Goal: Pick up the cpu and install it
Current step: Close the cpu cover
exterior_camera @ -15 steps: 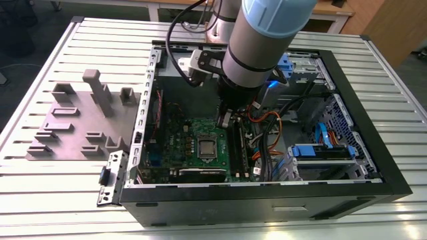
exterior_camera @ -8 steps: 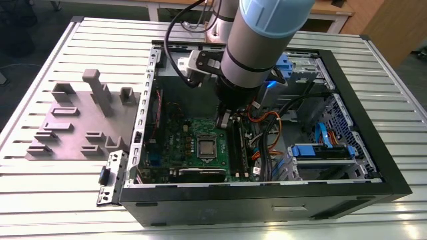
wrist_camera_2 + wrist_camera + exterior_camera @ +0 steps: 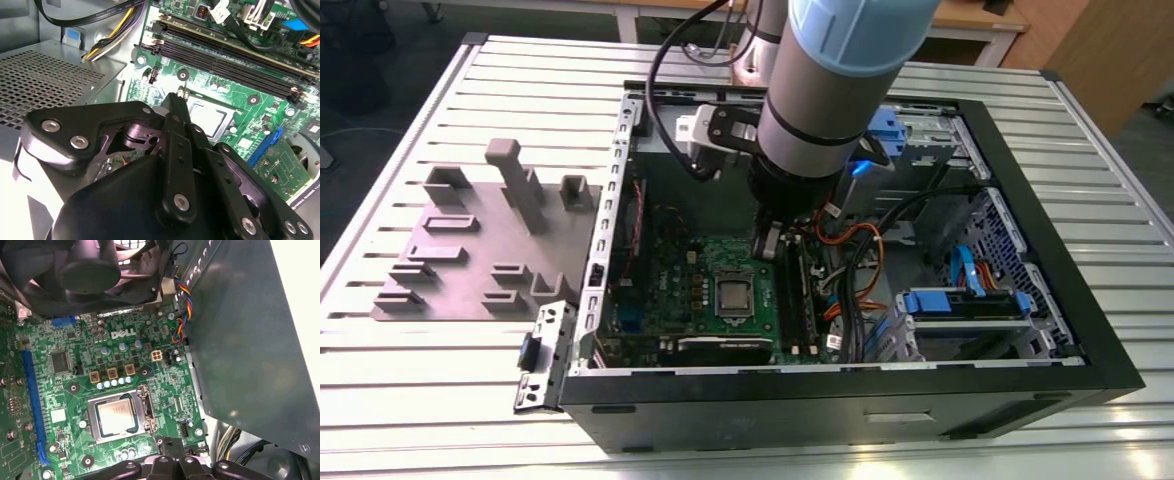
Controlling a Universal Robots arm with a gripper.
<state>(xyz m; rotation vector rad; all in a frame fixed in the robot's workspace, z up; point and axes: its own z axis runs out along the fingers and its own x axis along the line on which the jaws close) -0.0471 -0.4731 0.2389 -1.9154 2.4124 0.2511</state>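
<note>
The cpu (image 3: 117, 415) is a silver-grey square lying flat in the metal socket frame (image 3: 145, 412) on the green motherboard (image 3: 75, 385). It also shows in the exterior view as the cpu (image 3: 735, 294) and in the second wrist view as the cpu (image 3: 207, 116). My gripper (image 3: 767, 243) hangs inside the open computer case, just above the board and slightly behind the socket. Its black fingers (image 3: 172, 102) come together at the tips with nothing between them. The gripper (image 3: 173, 456) stands apart from the cpu, beside the socket's edge.
The black case (image 3: 1014, 190) walls surround the arm. Memory slots (image 3: 225, 55), orange and black cables (image 3: 854, 250) and a blue drive cage (image 3: 961, 305) crowd the exterior view's right. A fan (image 3: 90, 270) hangs over the board. A grey fixture plate (image 3: 480, 250) lies outside the case.
</note>
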